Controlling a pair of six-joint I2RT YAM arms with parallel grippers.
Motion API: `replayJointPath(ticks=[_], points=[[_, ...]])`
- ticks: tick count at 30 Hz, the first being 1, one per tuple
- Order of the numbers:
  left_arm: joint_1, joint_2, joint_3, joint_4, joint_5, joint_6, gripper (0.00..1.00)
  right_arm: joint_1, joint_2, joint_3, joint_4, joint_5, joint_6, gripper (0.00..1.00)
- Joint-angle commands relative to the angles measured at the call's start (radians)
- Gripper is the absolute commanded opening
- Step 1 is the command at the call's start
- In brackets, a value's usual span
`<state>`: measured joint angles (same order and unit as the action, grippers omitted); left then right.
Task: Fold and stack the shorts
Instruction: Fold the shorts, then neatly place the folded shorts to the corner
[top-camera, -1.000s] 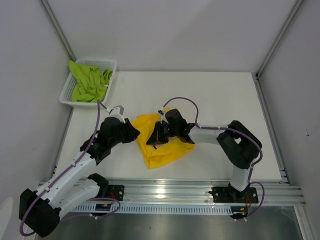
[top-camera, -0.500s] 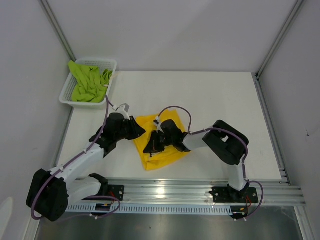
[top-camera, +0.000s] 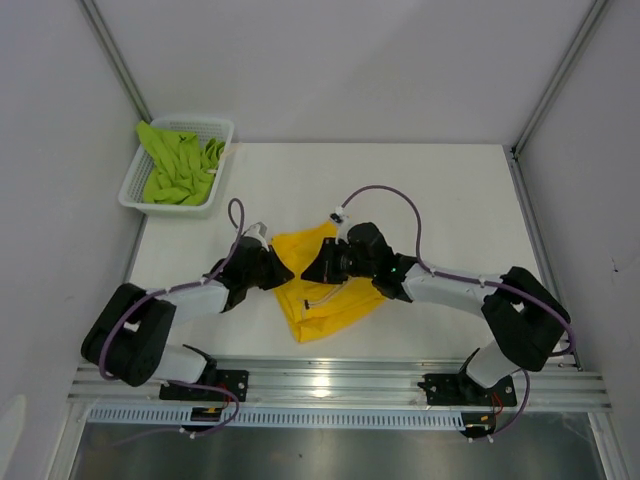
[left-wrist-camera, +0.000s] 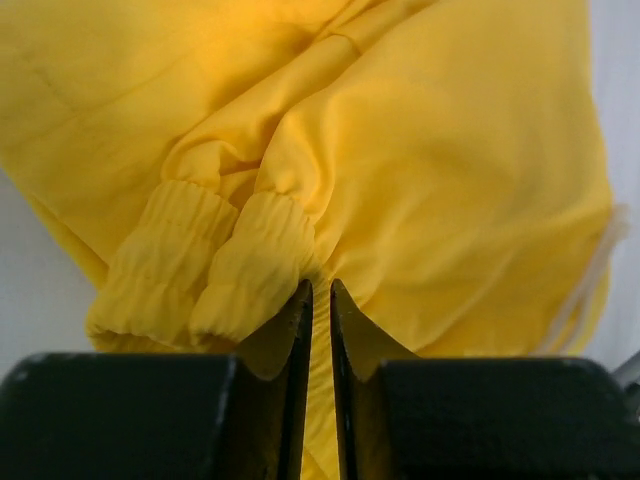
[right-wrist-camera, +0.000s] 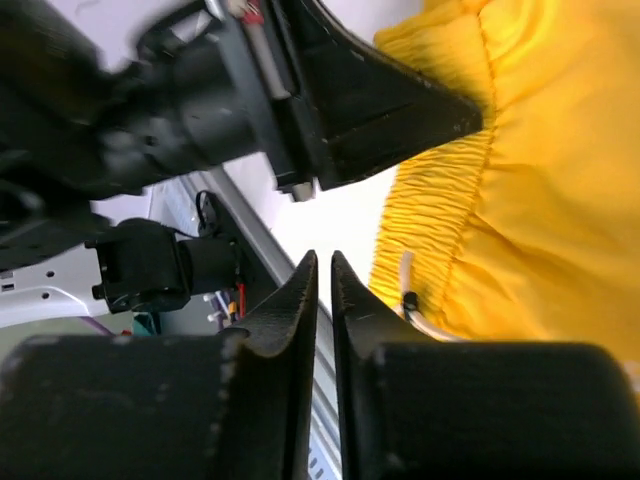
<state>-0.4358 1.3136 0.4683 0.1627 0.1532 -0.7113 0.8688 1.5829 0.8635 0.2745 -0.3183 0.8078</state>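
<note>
Lying mostly flat at the near middle of the table (top-camera: 450, 200), the yellow shorts (top-camera: 335, 300) are looking light, thin and limp. They are likely to sag and slip when lifted, so the gathered elastic waistband (left-wrist-camera: 250, 270) is offering the firmest hold. The left gripper (left-wrist-camera: 320, 295) is pinching the cloth just beside that waistband, its fingers drawn nearly together with yellow fabric filling the slit between them. The right gripper (right-wrist-camera: 323, 262) is poised at the shorts' far left edge, close to the left one. Its fingers are also almost touching, and only bare table is showing through the gap, so it appears to be gripping nothing. The green shorts (top-camera: 180, 165) are sitting bunched in the basket (top-camera: 160, 206) at the far left corner, well apart.
</note>
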Motion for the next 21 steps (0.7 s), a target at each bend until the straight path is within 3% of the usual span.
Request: replayJointPath(ticks=[1, 4, 6, 7, 12, 15, 17, 21], points=[[0.012, 0.094, -0.057, 0.202, -0.07, -0.036, 0.14, -0.056, -0.072, -0.023, -0.09, 0.056, -0.065, 0.13], [0.012, 0.151, -0.083, 0.277, -0.046, -0.048, 0.14, -0.152, -0.092, -0.008, -0.156, -0.023, -0.12, 0.28], [0.011, 0.121, -0.082, 0.267, -0.041, -0.04, 0.14, -0.212, -0.104, 0.017, -0.266, 0.01, -0.163, 0.34], [0.011, 0.102, -0.074, 0.235, -0.049, -0.033, 0.16, -0.23, -0.122, 0.038, -0.315, 0.025, -0.186, 0.46], [0.011, -0.011, 0.016, 0.061, -0.075, 0.036, 0.27, -0.387, -0.098, 0.123, -0.468, 0.055, -0.32, 0.68], [0.011, -0.057, 0.044, 0.003, -0.061, 0.047, 0.4, -0.444, -0.026, 0.178, -0.497, 0.019, -0.358, 0.77], [0.011, -0.129, 0.055, -0.038, -0.047, 0.049, 0.53, -0.494, 0.033, 0.201, -0.476, -0.039, -0.381, 0.78], [0.011, -0.181, 0.081, -0.133, -0.038, 0.065, 0.58, -0.514, 0.161, 0.281, -0.466, -0.07, -0.41, 0.78]])
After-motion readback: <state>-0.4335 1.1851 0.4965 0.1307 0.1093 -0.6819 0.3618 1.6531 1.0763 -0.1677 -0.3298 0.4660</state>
